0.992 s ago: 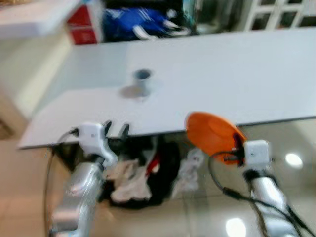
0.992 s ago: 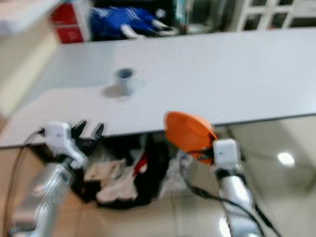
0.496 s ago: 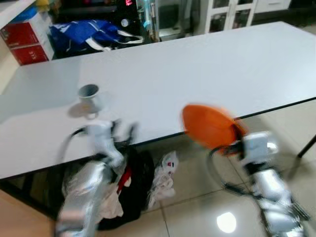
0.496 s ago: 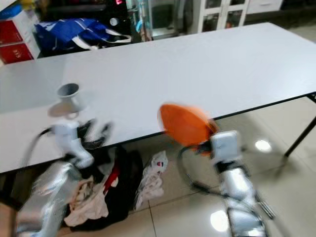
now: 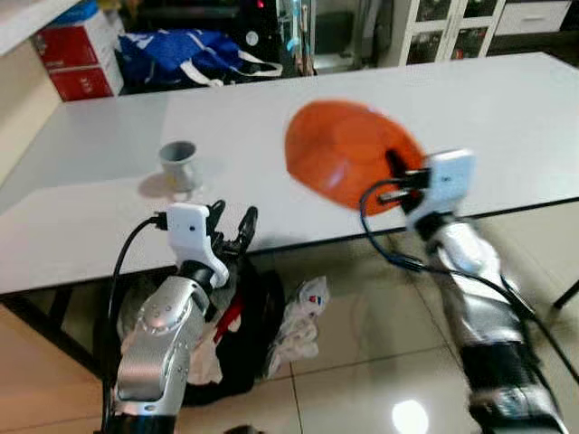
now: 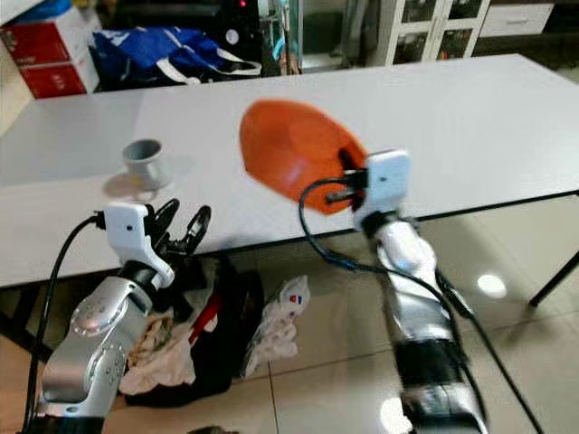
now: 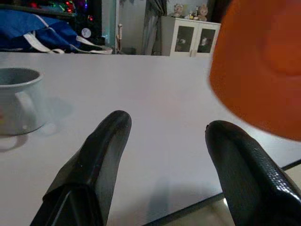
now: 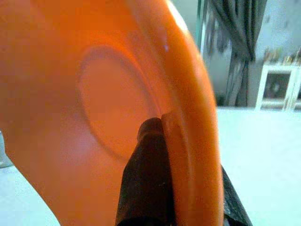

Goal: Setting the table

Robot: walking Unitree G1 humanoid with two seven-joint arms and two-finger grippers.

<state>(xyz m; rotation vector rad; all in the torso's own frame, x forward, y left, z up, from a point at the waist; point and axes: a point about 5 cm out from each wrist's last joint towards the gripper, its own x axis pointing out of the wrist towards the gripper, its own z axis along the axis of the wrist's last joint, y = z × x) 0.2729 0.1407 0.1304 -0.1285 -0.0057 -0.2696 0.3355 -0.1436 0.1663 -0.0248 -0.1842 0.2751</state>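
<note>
Above table [image 5: 507, 127] edge, gripped orange plate [image 5: 348, 154]

Table [image 5: 507, 117] spans the view ahead of the robot. Cup [image 5: 178, 164] stands on it, left side, near the front edge. Plate [image 5: 348, 167] held on edge over the table's front part, right of the cup and well apart from it, its rim pinched in the right gripper [image 5: 395, 176]. Left gripper [image 5: 233, 227] sits at the front edge, just before the cup, fingers spread. Bag [image 5: 185, 56] and box [image 5: 77, 59] lie behind the table, far left. Pile of cloth [image 5: 235, 339] lies on the floor [image 5: 362, 353] under the table.

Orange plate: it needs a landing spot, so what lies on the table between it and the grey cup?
Nothing: in the left eye view, bare white table separates the grey cup from the orange plate.
</note>
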